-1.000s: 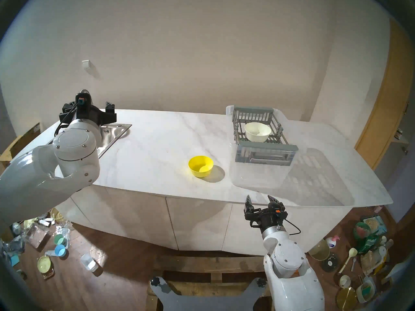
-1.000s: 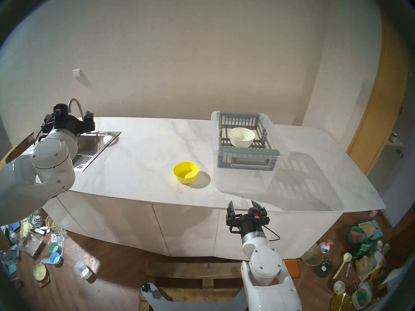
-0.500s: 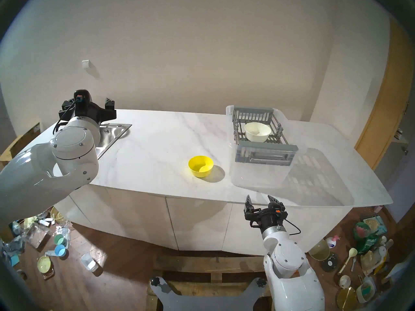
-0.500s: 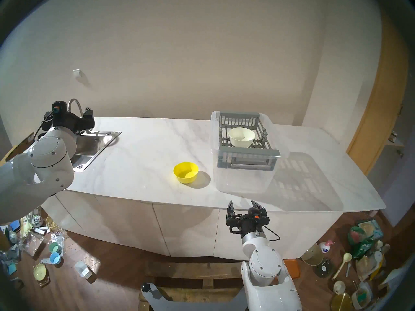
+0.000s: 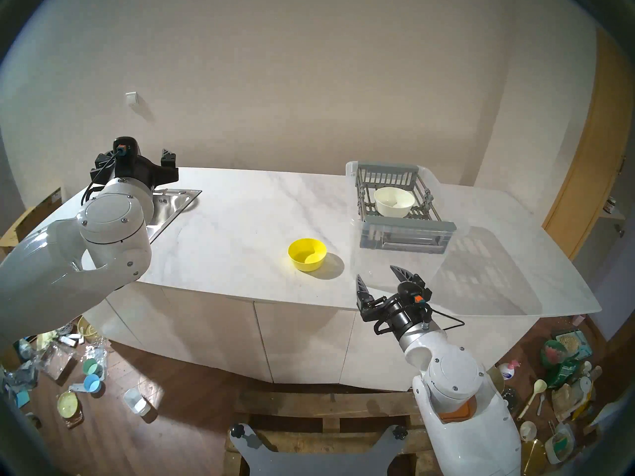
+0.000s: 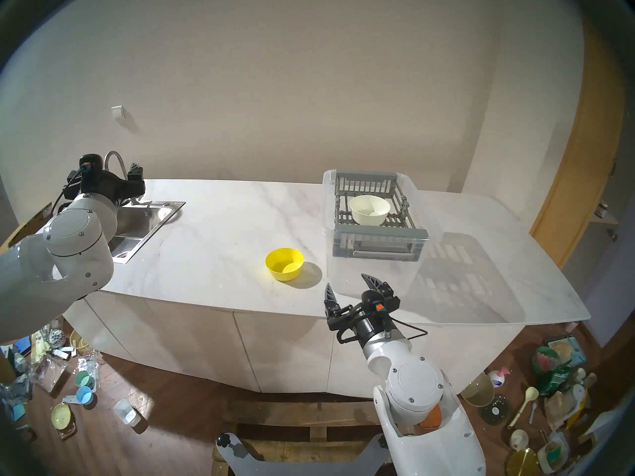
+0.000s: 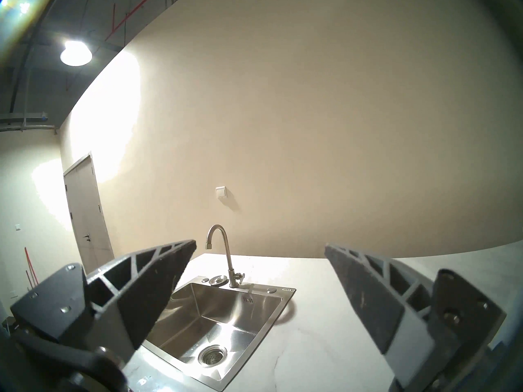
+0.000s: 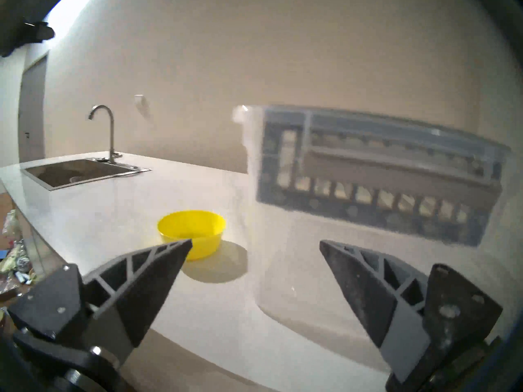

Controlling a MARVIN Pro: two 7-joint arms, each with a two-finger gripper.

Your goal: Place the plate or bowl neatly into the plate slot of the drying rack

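A yellow bowl (image 5: 307, 254) (image 6: 284, 264) (image 8: 192, 231) stands upright on the white counter, left of the grey drying rack (image 5: 409, 226) (image 6: 379, 235) (image 8: 376, 182). The rack sits in the top of a clear plastic tub (image 5: 385, 272). A cream bowl (image 5: 393, 201) (image 6: 369, 209) rests on the rack's notched floor bars (image 5: 421, 211). My right gripper (image 5: 375, 272) (image 6: 345, 280) (image 8: 254, 245) is open and empty, above the counter's front edge, right of and nearer than the yellow bowl. My left gripper (image 5: 135, 157) (image 7: 260, 247) is open and empty over the sink.
A steel sink (image 5: 171, 204) (image 7: 223, 312) with a tap (image 7: 223, 252) is set in the counter's left end. The wall runs behind the counter. Clutter lies on the floor on both sides (image 5: 68, 372) (image 5: 556, 389).
My right arm has risen and swung forward and left, from below the counter's front edge to above it, nearer the yellow bowl. The left arm rose slightly earlier, then held still.
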